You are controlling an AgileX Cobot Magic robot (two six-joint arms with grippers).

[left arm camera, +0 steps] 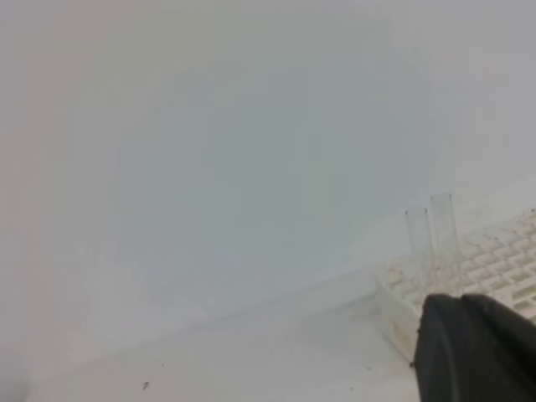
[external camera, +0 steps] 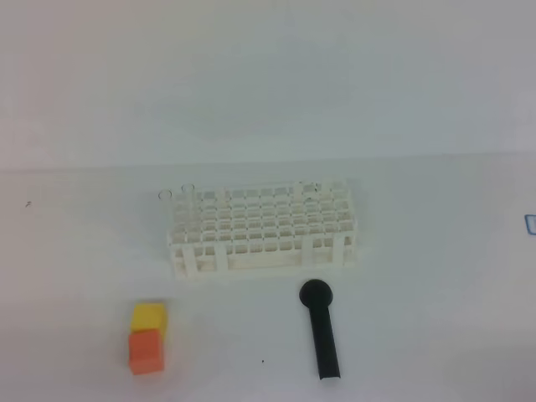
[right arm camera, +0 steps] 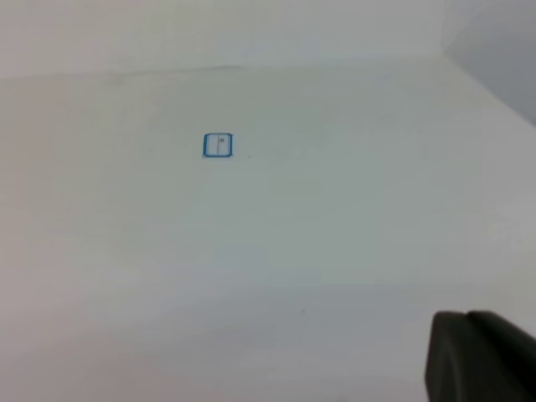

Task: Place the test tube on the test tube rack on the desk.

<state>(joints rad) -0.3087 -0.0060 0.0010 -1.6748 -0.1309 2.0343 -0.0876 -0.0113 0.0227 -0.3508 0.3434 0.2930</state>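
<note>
You see test tubes (external camera: 165,198) upright in the test tube rack (external camera: 264,228) mid-desk (external camera: 435,276) | no loose tube visible | left gripper (left arm camera: 477,347) well short of the rack, jaw state untellable | right gripper (right arm camera: 481,356) closed, empty, away over bare desk.

A bare white worktop (right arm camera: 276,251) carries a small blue-edged square sticker (right arm camera: 218,145); well away from it (lower right corner) juts a black hand (right arm camera: 477,356).

Bright, flat light washes over the desk (external camera: 435,318); shadows barely register, both wrist views are soft and hazy, and the test tubes (left arm camera: 442,234) nearly vanish.
</note>
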